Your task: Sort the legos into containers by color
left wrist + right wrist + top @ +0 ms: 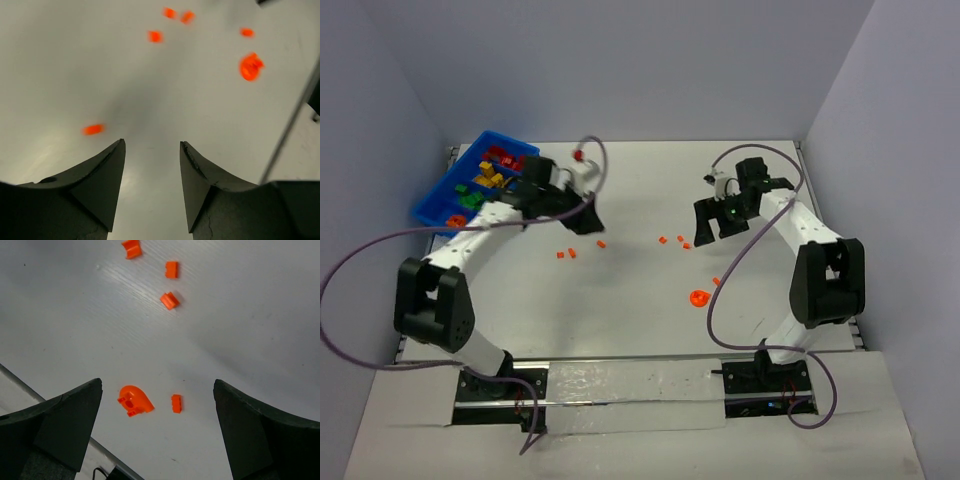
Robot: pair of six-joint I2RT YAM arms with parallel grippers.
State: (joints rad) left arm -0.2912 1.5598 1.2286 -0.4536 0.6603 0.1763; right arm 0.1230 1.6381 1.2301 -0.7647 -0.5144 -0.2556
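Hovering over the white table [620,330], the left gripper [585,222] sits just right of the blue bin [432,205], which stands at the far left corner. Its jaws are parted to a moderate gap, and the left wrist view shows only bare table between the two fingers [95,185]; nothing is held. One orange bit [93,129] lies on the table just beyond one fingertip, outside the gap. A few more orange bits [155,36] and a rounded orange piece [250,66] lie well beyond it.

The right gripper [708,235] hangs over the right half of the table with its jaws spread wide, and it also holds nothing. In the right wrist view the rounded orange piece [134,400] shows in the opening between the fingers [65,425], closer to one finger and touching neither. A small orange brick [176,403] lies just beside it. Three other orange bits [170,300] lie further off on the table.

From above, the loose orange bits [662,239] are strung across the middle of the table between the two grippers. The rounded piece [698,297] lies nearer the arm bases than the right gripper. The bin already holds red, yellow, green and orange bricks [492,170] grouped by colour, though its dividers are hard to make out.
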